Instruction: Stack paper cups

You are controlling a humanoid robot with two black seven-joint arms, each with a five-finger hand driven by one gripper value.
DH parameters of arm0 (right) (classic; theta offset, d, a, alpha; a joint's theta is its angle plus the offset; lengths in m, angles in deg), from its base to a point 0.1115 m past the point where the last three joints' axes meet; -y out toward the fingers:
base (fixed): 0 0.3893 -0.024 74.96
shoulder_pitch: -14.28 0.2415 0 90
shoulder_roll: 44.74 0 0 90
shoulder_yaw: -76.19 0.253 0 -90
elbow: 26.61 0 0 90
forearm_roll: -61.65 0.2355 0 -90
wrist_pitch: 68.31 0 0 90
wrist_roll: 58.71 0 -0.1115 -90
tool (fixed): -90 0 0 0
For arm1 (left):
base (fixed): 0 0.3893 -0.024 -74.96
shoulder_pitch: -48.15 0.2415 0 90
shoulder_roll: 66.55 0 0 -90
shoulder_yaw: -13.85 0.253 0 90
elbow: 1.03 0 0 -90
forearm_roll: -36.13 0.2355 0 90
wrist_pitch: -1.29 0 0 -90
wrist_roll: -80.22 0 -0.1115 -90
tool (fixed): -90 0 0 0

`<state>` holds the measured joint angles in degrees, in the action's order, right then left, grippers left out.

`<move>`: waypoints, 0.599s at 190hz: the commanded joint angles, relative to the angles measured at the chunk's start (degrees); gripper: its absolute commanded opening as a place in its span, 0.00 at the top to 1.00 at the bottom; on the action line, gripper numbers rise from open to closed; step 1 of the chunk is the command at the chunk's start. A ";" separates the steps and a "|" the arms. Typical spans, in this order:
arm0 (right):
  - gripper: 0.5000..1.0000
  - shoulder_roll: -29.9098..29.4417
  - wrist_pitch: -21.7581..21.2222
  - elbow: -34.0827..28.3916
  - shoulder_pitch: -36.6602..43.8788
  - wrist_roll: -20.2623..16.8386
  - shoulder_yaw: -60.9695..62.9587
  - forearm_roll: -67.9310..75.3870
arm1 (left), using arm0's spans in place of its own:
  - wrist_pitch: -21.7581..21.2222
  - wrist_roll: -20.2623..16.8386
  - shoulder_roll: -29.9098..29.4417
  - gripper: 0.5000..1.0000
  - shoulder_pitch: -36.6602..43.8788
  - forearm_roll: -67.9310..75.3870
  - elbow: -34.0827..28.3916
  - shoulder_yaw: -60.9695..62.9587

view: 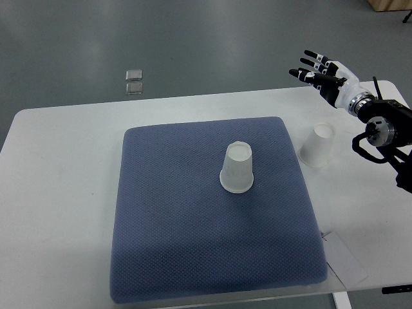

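One white paper cup stands upside down mid-way on the blue mat; a second cup sits inverted on the white table, right of it. Above it, right hand hovers, fingers spread, grasping nothing

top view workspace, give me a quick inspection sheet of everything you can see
surface: white table with a blue mat across its middle
job's things: two paper cups, both upside down; one cup on the mat, a second cup on the bare table just right of the mat; not stacked
clutter: white paper tag near the table's front right corner
grippers: right robot hand open, fingers spread, raised beyond the second cup, holding nothing; left not in view
cables: black cable by the right wrist
surroundings: grey floor, two small square plates on the floor
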<state>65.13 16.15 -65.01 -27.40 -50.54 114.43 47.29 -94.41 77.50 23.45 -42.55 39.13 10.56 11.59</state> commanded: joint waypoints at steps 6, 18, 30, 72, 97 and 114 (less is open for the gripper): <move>0.17 -0.01 0.00 0.00 0.10 0.00 -0.01 0.03 | -0.01 -0.09 0.00 0.00 0.00 -0.01 -0.16 -0.03; 0.17 -0.01 -0.17 0.00 0.10 0.00 -0.01 0.03 | -0.10 -0.09 0.00 0.00 0.00 -0.10 -0.16 -0.55; 0.17 -0.01 -0.18 0.00 0.10 0.00 -0.10 -0.05 | -0.01 -0.09 0.00 0.00 0.00 -0.10 -0.16 -0.55; 0.17 0.08 -1.76 0.00 0.10 0.00 -0.10 -0.05 | -0.10 -0.09 0.00 0.00 0.00 -0.10 -0.43 -0.29; 0.17 0.08 -1.93 0.00 0.10 0.00 -0.10 -0.05 | -0.10 -0.09 0.00 0.00 0.00 -0.10 -0.25 -0.38; 0.17 0.08 -1.84 0.00 0.10 0.00 0.17 -0.05 | -0.10 -0.09 0.00 0.00 0.00 -0.10 -0.25 -0.38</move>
<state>65.24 14.23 -65.01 -27.29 -50.55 114.31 47.23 -94.51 77.42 23.45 -42.55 39.01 10.25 11.26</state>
